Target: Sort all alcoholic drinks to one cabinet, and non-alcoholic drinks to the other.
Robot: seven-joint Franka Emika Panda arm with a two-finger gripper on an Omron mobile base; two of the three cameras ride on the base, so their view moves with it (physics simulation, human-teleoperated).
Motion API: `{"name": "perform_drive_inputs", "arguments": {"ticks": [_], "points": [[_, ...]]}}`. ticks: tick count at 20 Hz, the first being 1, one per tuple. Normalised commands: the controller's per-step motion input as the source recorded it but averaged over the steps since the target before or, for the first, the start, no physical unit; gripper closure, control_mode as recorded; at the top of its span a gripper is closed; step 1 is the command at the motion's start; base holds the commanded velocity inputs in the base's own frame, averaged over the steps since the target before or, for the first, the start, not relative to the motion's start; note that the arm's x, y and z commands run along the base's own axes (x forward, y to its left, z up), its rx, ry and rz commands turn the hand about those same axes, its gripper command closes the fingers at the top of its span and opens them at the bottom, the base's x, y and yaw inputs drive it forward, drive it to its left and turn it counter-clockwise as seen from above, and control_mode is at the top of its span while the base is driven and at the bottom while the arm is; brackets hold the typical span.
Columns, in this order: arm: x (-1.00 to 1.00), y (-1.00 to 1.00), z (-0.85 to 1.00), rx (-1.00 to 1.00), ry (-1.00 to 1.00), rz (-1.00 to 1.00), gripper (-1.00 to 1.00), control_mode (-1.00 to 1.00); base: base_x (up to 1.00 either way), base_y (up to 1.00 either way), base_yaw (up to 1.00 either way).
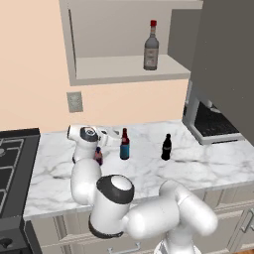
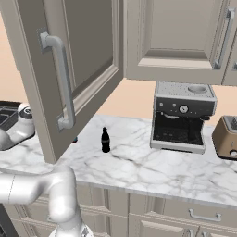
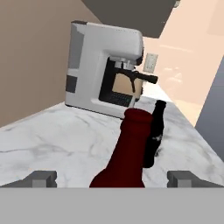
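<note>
Tool: we are seeing the tool (image 3: 112,179) standing wide, its fingertips (image 3: 41,178) on both sides of the dark brown-red bottle (image 1: 124,144), not touching it.
Dark bottle label: blue, unreadable.
Cola bottle (image 1: 166,147): standing on the tabletop (image 1: 208,166), just beyond the dark bottle; grey-white band, no letters clear.
Clear bottle (image 1: 151,46): on the cabinet shelf (image 1: 114,68), pale label unreadable.
Purple-pink container (image 1: 98,156): beside the arm.
Coffee machine (image 2: 181,115): no brand visible.

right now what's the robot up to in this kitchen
It is sorting drinks. The clear red-capped bottle already stands on the shelf of the open wall cabinet. The gripper is down at the marble counter with its fingers spread either side of the dark brown-red bottle, not yet closed. The black cola bottle stands just beyond.
</note>
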Motion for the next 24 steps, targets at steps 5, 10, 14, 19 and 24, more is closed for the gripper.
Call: {"name": "perform_drive_inputs", "arguments": {"ticks": [5, 10, 14, 19, 24], "points": [[-0.12, -0.31, 0.0, -0.05, 0.03, -0.08, -1.0, -1.0, 0.0, 0.0, 0.0], [-0.1, -0.33, 0.0, -0.07, 0.02, -0.06, -1.0, -1.0, 0.0, 0.0, 0.0], [0.0, -0.22, 0.0, -0.09, 0.03, -0.04, 1.0, -1.0, 0.0, 0.0, 0.0], [-0.09, -0.17, 0.16, -0.05, 0.02, -0.01, 1.0, -1.0, 0.0, 0.0, 0.0], [-0.45, -0.05, 0.66, 0.04, 0.0, 0.0, 1.0, -1.0, 0.0, 0.0, 0.0]]}}
